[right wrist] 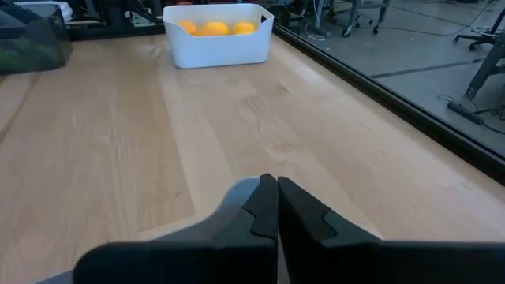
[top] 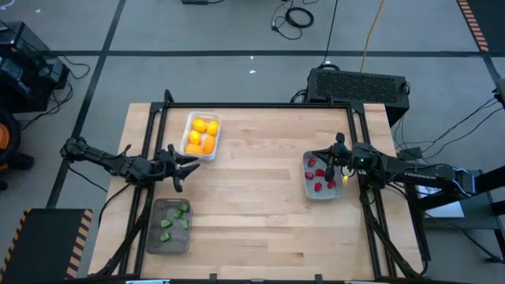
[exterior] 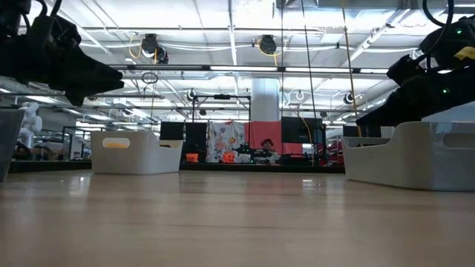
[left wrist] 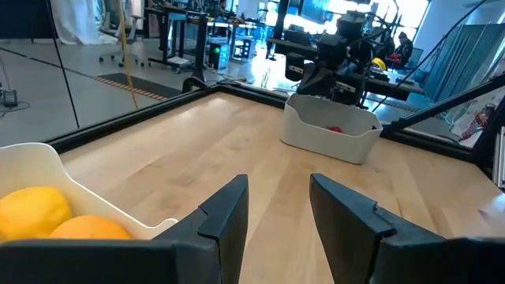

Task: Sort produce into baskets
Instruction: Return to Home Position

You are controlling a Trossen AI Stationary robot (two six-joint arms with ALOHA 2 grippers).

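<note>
The white basket point(top: 201, 136) holds yellow and orange fruits point(top: 202, 134) at the far left. The darker grey basket point(top: 170, 226) holds small green pieces point(top: 175, 219) at the near left. The light grey basket point(top: 323, 176) holds small red pieces point(top: 319, 175) at the right. My left gripper point(top: 188, 169) is open and empty, between the white and darker grey baskets. Its own view point(left wrist: 276, 213) shows the fruits point(left wrist: 47, 217) beside it. My right gripper point(top: 326, 162) is shut and hangs above the light grey basket; its own view point(right wrist: 276, 209) shows nothing between its fingers.
A black frame point(top: 260, 106) runs along the table's far edge and down both sides. Bare wood point(top: 252, 197) lies between the baskets in the table's middle. The low view shows the white basket point(exterior: 136, 157) and the light grey basket point(exterior: 412, 159) standing on the tabletop.
</note>
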